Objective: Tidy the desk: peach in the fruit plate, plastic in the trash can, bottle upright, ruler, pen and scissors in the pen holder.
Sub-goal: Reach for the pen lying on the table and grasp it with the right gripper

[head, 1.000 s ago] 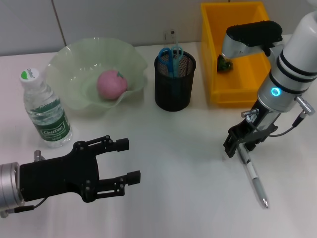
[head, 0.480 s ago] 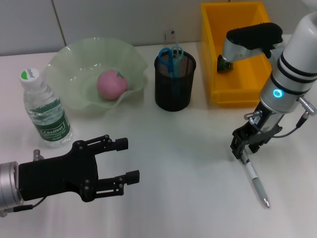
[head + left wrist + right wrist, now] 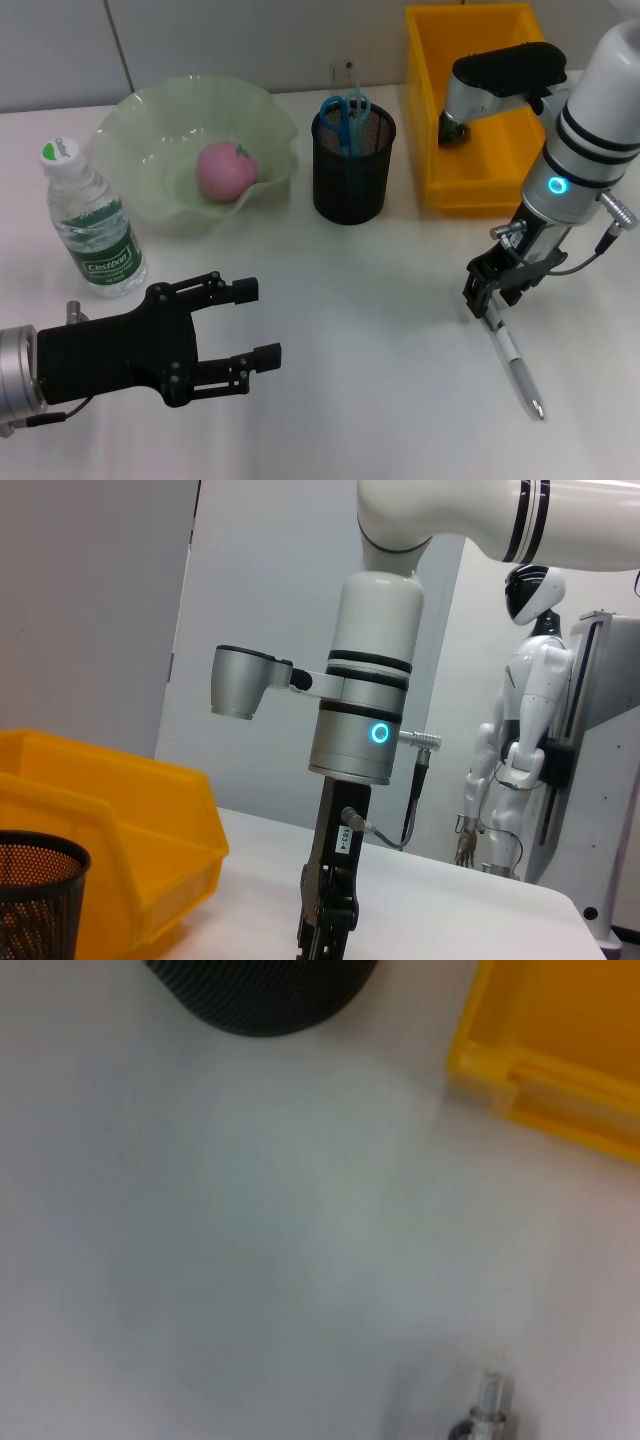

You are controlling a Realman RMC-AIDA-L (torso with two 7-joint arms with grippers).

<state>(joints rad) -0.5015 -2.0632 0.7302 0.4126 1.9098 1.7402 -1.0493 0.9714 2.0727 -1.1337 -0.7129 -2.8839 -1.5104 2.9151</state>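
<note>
A white and black pen (image 3: 515, 360) lies on the table at the right. My right gripper (image 3: 489, 292) is low over the pen's upper end, open, its fingers on either side of it. The pen's end also shows in the right wrist view (image 3: 487, 1405). The pink peach (image 3: 225, 170) lies in the green fruit plate (image 3: 150, 110). The water bottle (image 3: 95, 235) stands upright at the left. Blue scissors (image 3: 345, 108) and a clear ruler (image 3: 348, 75) stand in the black mesh pen holder (image 3: 350, 185). A crumpled green piece of plastic (image 3: 452, 130) lies in the yellow bin (image 3: 440, 195). My left gripper (image 3: 262, 322) is open and empty at the front left.
The left wrist view shows the right arm (image 3: 365, 730) standing over the table, with the yellow bin (image 3: 120, 820) and the pen holder (image 3: 35, 900) beside it. White table lies between the two grippers.
My right gripper has shifted a little to the right, over the pen's upper end. The pen, the left arm and everything else have not moved.
</note>
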